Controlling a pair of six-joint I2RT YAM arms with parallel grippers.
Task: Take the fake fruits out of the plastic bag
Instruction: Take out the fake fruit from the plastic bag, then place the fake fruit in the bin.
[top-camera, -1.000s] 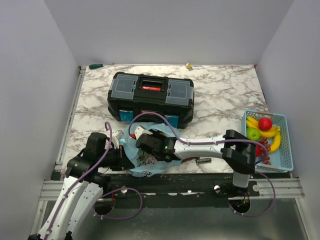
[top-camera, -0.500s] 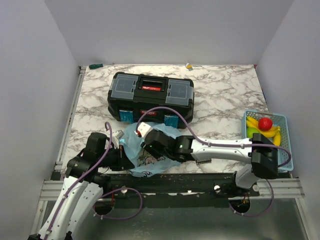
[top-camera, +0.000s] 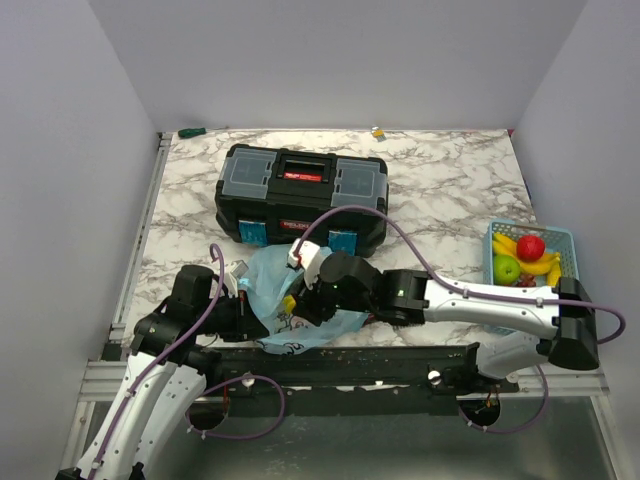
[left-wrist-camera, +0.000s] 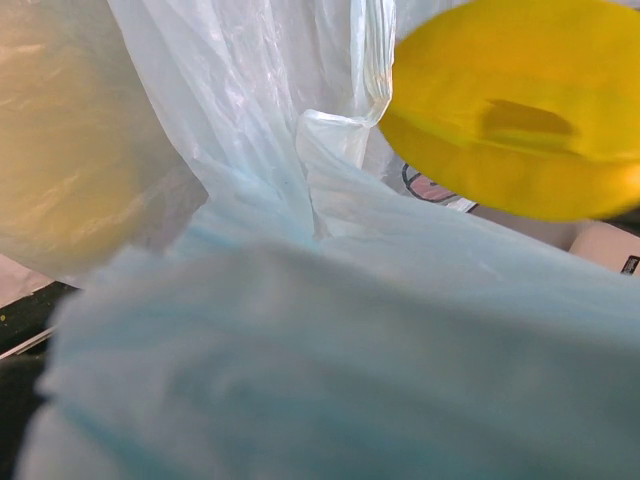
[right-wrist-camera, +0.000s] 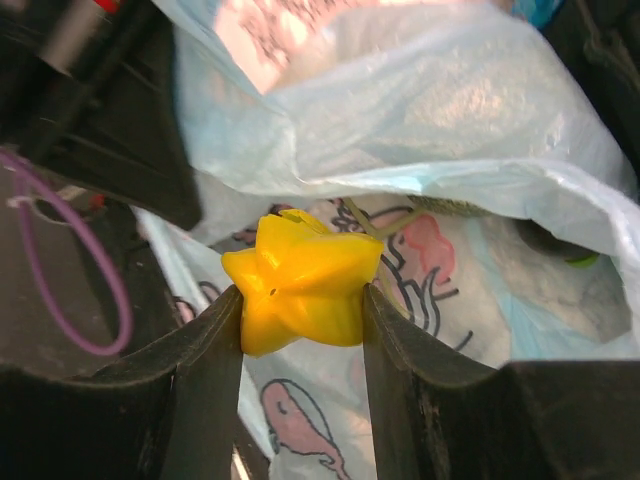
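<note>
The right end effector (right-wrist-camera: 300, 300) grasps a starfruit (right-wrist-camera: 305, 280), likely light, hard and slick; its flanks suit pinching. The left end effector (top-camera: 241, 299) is clenched on the flimsy plastic bag (top-camera: 266, 275).

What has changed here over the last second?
The right arm's elbow swung out to the right and lower. Its right gripper, working at the plastic bag, now shows a yellow star fruit pinched between its fingers; no fruit was visible there before. The left gripper stays shut on the bag's edge. The toolbox and fruit basket have not moved.
</note>
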